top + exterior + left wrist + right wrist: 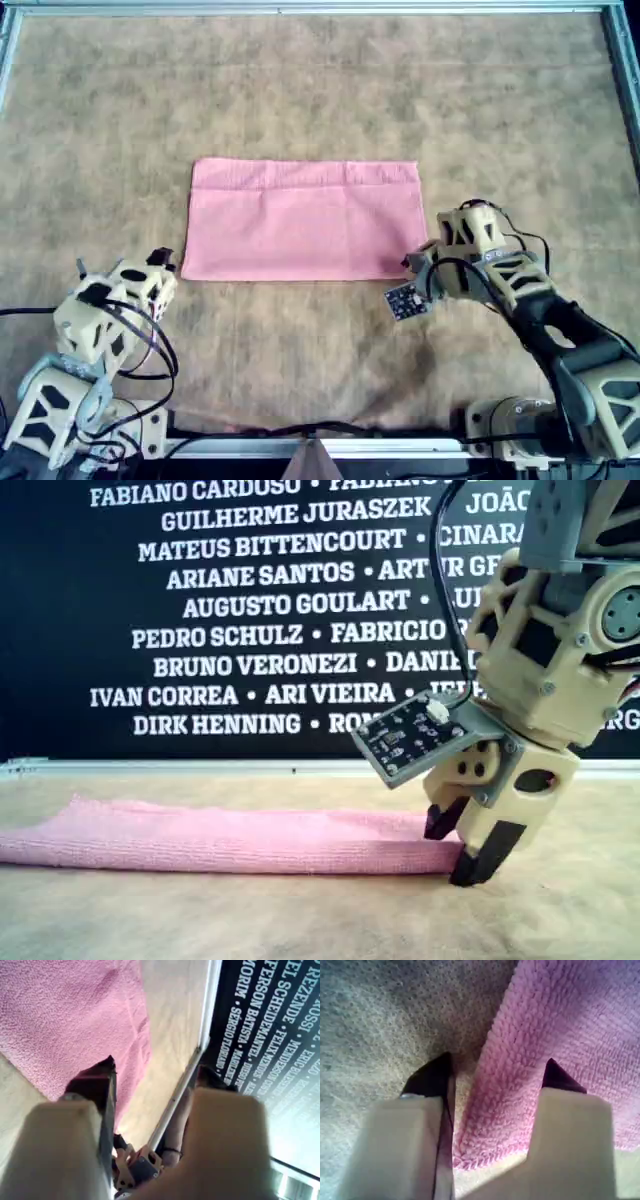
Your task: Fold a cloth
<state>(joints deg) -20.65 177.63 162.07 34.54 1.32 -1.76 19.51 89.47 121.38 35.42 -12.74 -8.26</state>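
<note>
Right claw (495, 1080) lowered, spread; left claw (160, 268) raised.

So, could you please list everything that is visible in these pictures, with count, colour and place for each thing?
cloth: one, light pink, already folded into a rectangle, lying flat at the middle of the mat in the overhead view.
mat: one, beige-brown, covering the whole work surface under the cloth.
frame rail: one, metal grey, along the far edge of the mat in the overhead view.
wall with names: one, black with white lettering, behind the mat in the exterior view.
left gripper: one, cream with dark tips, open, off the cloth's near-left corner in the overhead view.
right gripper: one, cream with dark tips, open, straddling the cloth's near-right corner edge.
</note>
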